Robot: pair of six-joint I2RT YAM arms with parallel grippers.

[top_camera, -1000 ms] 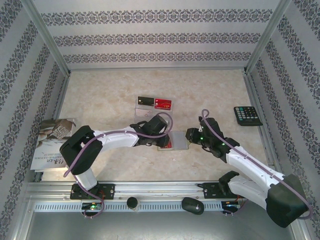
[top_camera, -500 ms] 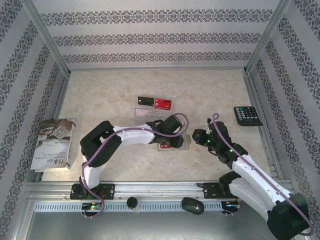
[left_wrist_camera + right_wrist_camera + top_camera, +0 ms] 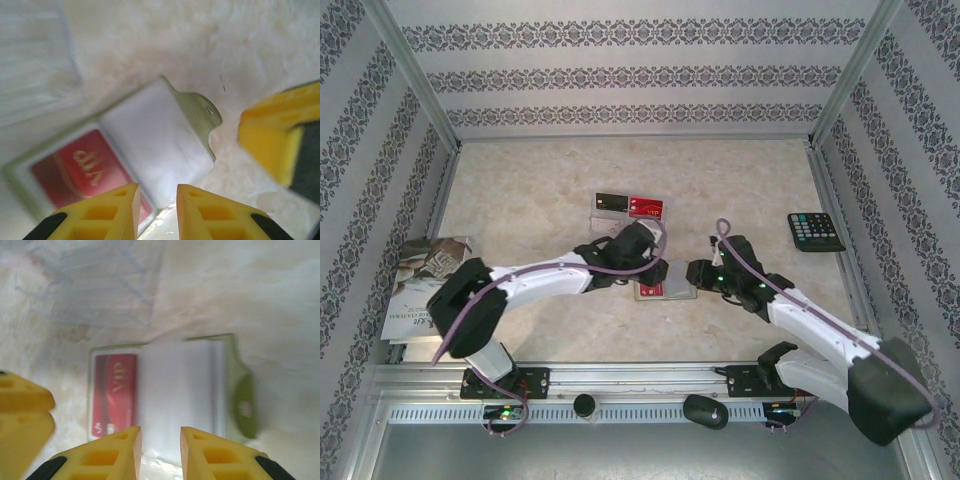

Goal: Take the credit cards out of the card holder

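The card holder [image 3: 667, 291] lies open on the table, olive-green outside, pale inside. A red credit card [image 3: 82, 170] [image 3: 115, 390] sits in its left half; pale sleeves [image 3: 150, 137] cover the right half, and the green tab [image 3: 244, 405] sticks out beyond them. My left gripper [image 3: 654, 268] [image 3: 157, 210] hovers at the holder's near edge, jaws slightly apart with nothing between them. My right gripper [image 3: 696, 272] [image 3: 161, 450] faces it from the other side, jaws also a little apart and empty. A black card [image 3: 612, 203] and a red card [image 3: 646, 208] lie farther back, in a see-through plastic rack.
A black calculator [image 3: 816, 231] lies at the right, near the wall. A printed booklet [image 3: 425, 285] rests at the left edge. Patterned walls close in the table on three sides. Bare marble surface stretches behind the rack.
Half a second ago the left gripper reached farther right over the holder and the right gripper stood back. Now the left has drawn back left and the right has moved in.
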